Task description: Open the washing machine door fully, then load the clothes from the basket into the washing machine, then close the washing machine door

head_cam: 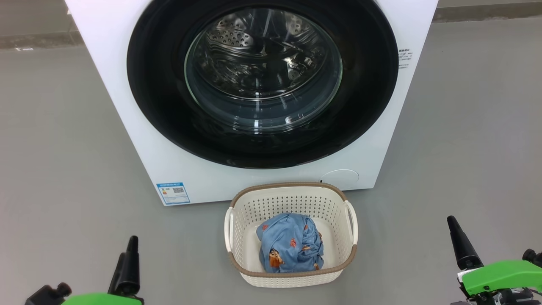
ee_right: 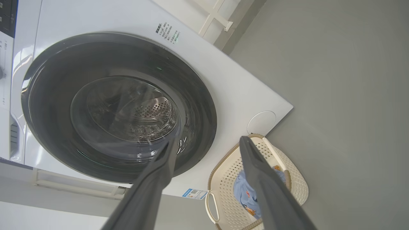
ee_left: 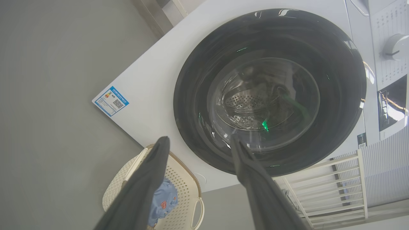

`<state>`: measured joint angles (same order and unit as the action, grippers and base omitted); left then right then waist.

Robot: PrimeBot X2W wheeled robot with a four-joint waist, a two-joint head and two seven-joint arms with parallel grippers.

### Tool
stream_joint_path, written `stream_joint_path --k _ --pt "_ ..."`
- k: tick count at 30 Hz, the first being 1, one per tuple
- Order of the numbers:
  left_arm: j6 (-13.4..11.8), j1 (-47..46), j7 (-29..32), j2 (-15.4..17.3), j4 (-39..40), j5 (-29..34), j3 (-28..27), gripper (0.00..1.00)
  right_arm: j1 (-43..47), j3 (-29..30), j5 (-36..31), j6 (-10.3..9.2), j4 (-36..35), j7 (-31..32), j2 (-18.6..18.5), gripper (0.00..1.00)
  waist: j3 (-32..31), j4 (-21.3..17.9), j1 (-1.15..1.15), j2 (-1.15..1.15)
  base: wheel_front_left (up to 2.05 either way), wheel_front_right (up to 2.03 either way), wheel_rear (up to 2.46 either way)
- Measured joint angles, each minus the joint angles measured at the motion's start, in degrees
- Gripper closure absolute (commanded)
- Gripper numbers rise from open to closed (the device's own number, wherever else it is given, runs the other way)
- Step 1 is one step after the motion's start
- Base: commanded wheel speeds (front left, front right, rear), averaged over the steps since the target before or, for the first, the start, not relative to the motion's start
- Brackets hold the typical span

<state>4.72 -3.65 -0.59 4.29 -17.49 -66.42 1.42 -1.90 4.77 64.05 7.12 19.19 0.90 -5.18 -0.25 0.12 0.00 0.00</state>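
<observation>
Two labels on the washing machine: blue QR-code sticker, side print, wording apparently illegible. Left pincer, right pincer: both apart, empty.

- The two long dark fingers of the left arm rise from the bottom edge, well apart, with nothing between them.
- Behind them stands the big white front-loading washing machine, tilted in this view.
- Its large round door with a glossy black rim lies flat against the front.
- The holes of the steel drum show through the clear glass.
- A blue label sticker sits near the front's lower corner.
- The small cream-white perforated basket with a brown rim stands on the grey floor just beside the machine.
- The light blue printed clothes lie inside it, partly hidden by one finger.
</observation>
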Motion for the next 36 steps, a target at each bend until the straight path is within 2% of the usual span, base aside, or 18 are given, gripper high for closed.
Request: stream_joint_path --k 15,36 --pt "-0.75 -0.02 -2.54 0.98 0.02 12.33 2.78 0.00 0.02 2.20 -13.37 0.00 -1.13 -0.57 -0.08 0.00 -0.29 -0.08 0.00 0.00 0.00 0.00 0.00" --pt "-0.82 -0.27 -5.91 1.37 -0.55 26.21 4.50 0.00 0.01 4.76 -31.23 0.01 -2.50 -2.55 1.18 0.00 -0.47 -0.10 0.00 0.00 0.00 0.00 0.00"
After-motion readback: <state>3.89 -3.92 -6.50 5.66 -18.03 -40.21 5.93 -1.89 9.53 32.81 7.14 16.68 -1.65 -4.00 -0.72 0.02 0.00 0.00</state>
